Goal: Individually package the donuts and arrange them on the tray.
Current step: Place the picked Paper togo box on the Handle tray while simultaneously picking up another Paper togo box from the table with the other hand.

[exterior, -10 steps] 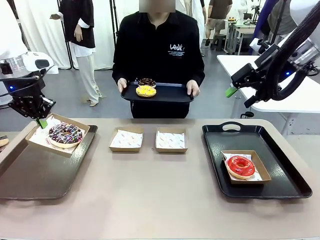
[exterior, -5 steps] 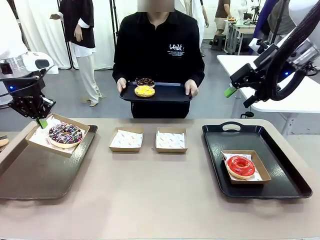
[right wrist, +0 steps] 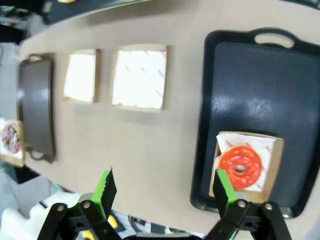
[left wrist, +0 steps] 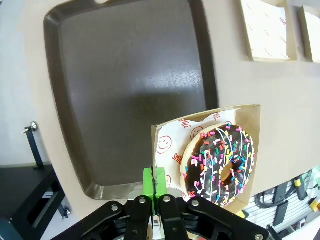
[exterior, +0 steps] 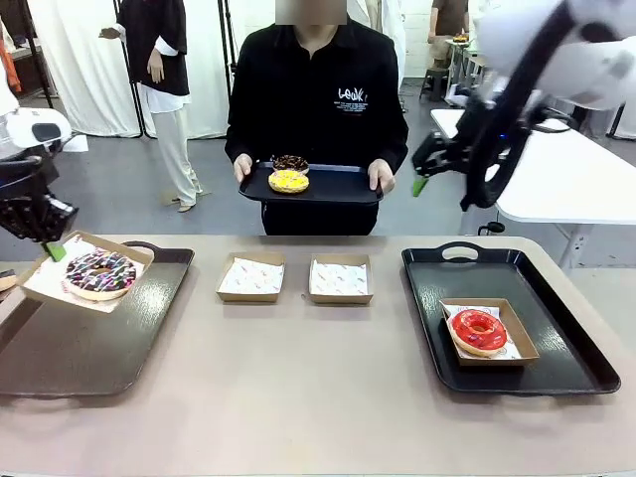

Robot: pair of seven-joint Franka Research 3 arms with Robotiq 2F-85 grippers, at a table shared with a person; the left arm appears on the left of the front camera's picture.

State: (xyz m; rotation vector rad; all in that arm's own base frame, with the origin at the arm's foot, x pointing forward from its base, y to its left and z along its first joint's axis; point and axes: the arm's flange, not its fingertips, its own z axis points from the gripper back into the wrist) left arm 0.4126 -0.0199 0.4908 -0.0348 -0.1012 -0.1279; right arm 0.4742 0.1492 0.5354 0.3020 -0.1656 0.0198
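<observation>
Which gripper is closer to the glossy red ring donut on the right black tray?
Right. The right gripper hangs open, raised, beyond the glossy red ring donut; the left gripper, across the table, is shut on a brown cardboard box.

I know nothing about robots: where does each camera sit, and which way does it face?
Front view: between the arms at the robot's table edge, facing the person across it; left gripper at left, right gripper raised at right.
Left wrist view: on the left wrist, looking down on the brown tray; its shut fingers pinch the cardboard box holding the sprinkled donut.
Right wrist view: on the right wrist, high, looking down between open pads at the black tray and red donut.
Shared: all three show the sprinkled donut.
</observation>
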